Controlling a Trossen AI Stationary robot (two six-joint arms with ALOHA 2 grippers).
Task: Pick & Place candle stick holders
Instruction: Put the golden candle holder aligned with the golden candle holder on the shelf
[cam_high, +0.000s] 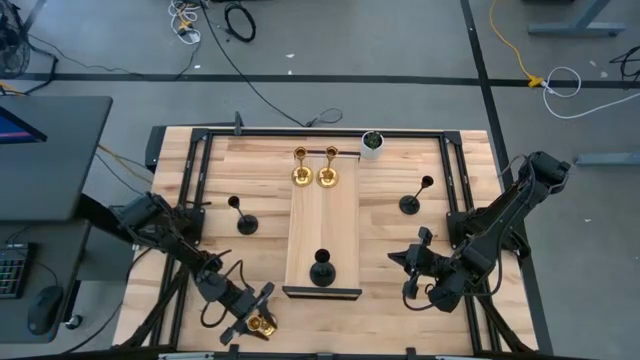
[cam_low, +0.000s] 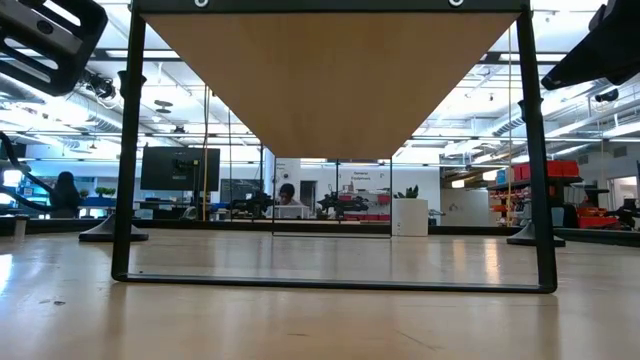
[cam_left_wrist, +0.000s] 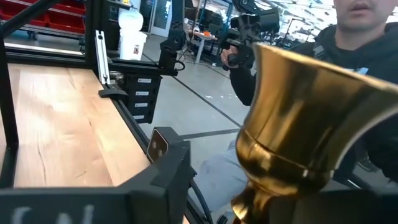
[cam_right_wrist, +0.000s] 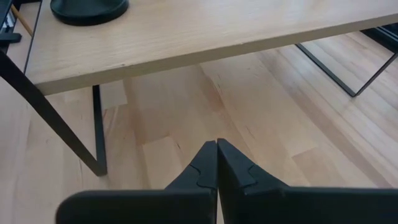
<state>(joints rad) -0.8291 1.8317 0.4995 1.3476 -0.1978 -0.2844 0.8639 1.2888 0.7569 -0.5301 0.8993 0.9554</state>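
A gold candle stick holder (cam_high: 263, 323) stands near the table's near edge on the left; its cup (cam_left_wrist: 311, 118) fills the left wrist view. My left gripper (cam_high: 254, 318) reaches it level and is open, with a gap showing between one finger (cam_left_wrist: 168, 177) and the stem. Two more gold holders (cam_high: 314, 172) stand at the far end of the raised wooden shelf (cam_high: 325, 225), and a black one (cam_high: 322, 270) at its near end. Two black holders (cam_high: 243, 220) (cam_high: 412, 200) stand on the table beside the shelf. My right gripper (cam_right_wrist: 216, 163) hovers shut to the right of the shelf.
A small white pot with a plant (cam_high: 372, 143) sits at the far edge. The shelf's black metal legs (cam_low: 125, 150) and the black frame rails (cam_high: 190, 190) along both table sides stand near the arms. A person's dark sleeve (cam_left_wrist: 373, 56) shows beyond the near edge.
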